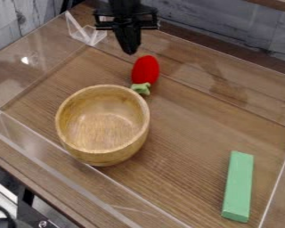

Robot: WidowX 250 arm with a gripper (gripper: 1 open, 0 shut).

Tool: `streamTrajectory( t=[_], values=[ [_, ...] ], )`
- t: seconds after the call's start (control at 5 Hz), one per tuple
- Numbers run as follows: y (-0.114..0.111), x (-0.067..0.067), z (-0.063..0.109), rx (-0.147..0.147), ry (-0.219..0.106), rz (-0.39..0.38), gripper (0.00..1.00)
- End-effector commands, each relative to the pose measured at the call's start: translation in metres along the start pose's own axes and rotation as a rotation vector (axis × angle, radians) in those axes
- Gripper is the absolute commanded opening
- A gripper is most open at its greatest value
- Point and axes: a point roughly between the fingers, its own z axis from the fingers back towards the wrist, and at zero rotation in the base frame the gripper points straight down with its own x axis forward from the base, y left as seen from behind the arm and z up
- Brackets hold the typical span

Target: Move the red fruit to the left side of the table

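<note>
Currently, the hand (128, 46) hangs above the far part of the surface (205, 134), pointing almost straight down, with its 2 fingers pressed together and nothing between them; it is clenched on empty air. The red fruit (145, 69) lies free on the surface just below and slightly right of the fingertips, apart from them, with its pale green stem end toward the wooden bowl (102, 123). The stem end sits just beside the bowl's far rim; whether the 2 touch cannot be told. The fruit rests on its side, which is the stable pose for a rounded, tapered shape set down without support. It occupies the far, middle-left region of the surface, left of the green block (239, 185), which lies flat near the right front corner, well apart from everything else. The clear walls (44, 49) border the surface and would stop a rolling object at the edge. Judged from this layout, the fruit stands on the left half but not near the left wall, so the task may be either complete or 1 short move from completion. If a further move is needed, the fingers must first spread, since closed fingers cannot straddle the fruit. The rounded body could roll or slip if pinched off-centre.
</note>
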Motion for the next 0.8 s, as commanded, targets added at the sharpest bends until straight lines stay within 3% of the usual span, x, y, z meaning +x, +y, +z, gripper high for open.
streamTrajectory(
  t=[0.0, 0.4, 0.6],
  values=[
    [0.0054, 0.0099, 0.0222, 0.016, -0.062, 0.051, 0.0],
    [0.0104, 0.0055, 0.0255, 0.035, -0.065, 0.127, 0.0],
    [0.0039, 0.0022, 0.0209, 0.034, -0.054, 0.087, 0.0]
  ],
)
